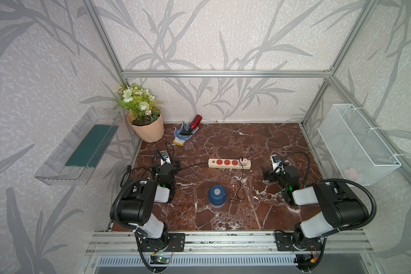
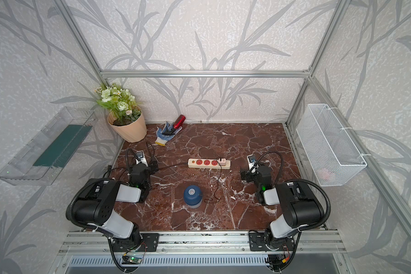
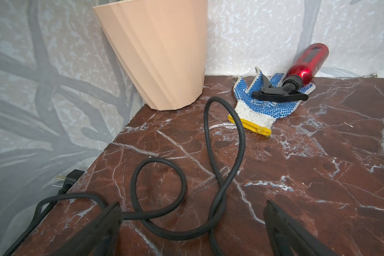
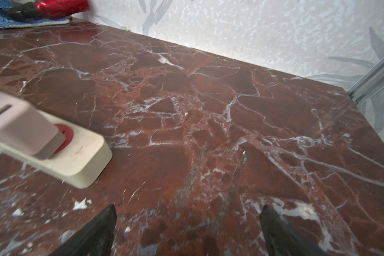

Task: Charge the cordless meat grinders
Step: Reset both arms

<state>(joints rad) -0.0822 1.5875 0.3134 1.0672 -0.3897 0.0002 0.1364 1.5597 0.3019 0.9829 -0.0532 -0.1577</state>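
The cordless meat grinder (image 1: 217, 196) (image 2: 192, 196), a squat dark blue dome with a silver button on a clear bowl, stands at the front middle of the marble table in both top views. A thin black cable (image 1: 239, 186) runs from its side to a pink charger (image 1: 243, 161) (image 4: 20, 126) seated in the cream power strip (image 1: 226, 163) (image 2: 205, 163). My left gripper (image 1: 166, 164) (image 3: 192, 205) hovers open left of the strip, over its thick black cord (image 3: 226, 141). On the strip's right, my right gripper (image 1: 277, 169) (image 4: 188, 208) is open above bare table.
The strip's plug (image 3: 69, 177) lies at the table's left edge, prongs bare. A peach flower pot (image 1: 147, 128), a dotted glove (image 1: 182, 134) and a red spray bottle (image 1: 195, 122) sit at the back left. A clear shelf (image 1: 78, 147) and a wire basket (image 1: 356, 144) hang on the side walls.
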